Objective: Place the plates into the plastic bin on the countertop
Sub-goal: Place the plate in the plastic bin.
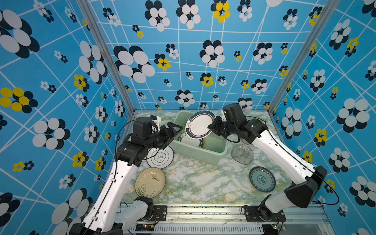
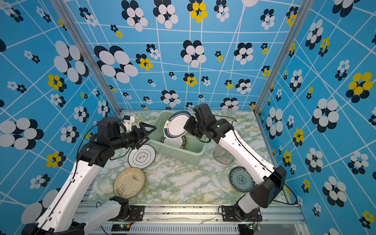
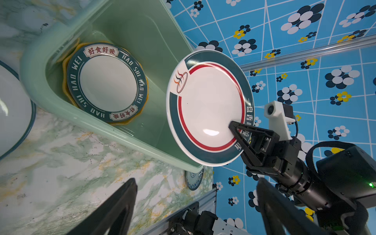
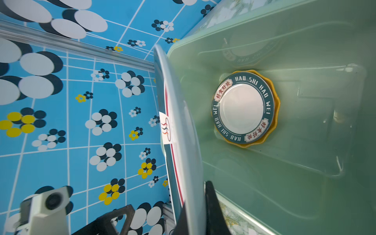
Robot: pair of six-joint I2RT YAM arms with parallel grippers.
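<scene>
My right gripper [image 1: 211,127] [image 4: 195,203] is shut on the rim of a white plate with a dark rim and red ring [image 1: 200,124] [image 3: 207,105], held tilted on edge above the mint-green plastic bin [image 1: 203,157] [image 2: 179,154]. Inside the bin a dark-rimmed lettered plate [image 3: 107,83] [image 4: 242,107] lies on a yellow scalloped plate [image 4: 274,105]. My left gripper [image 1: 176,133] [image 3: 195,181] stands open and empty by the bin's left wall. On the countertop [image 1: 203,183] lie a white dark-rimmed plate [image 1: 160,156], a cream plate [image 1: 150,182], a blue-white plate [image 1: 262,179] and a clear glass plate [image 1: 242,153].
A second clear glass plate [image 1: 264,158] lies partly under my right arm. Blue patterned walls close in the left, back and right. An aluminium rail [image 1: 203,211] with the arm bases runs along the front edge.
</scene>
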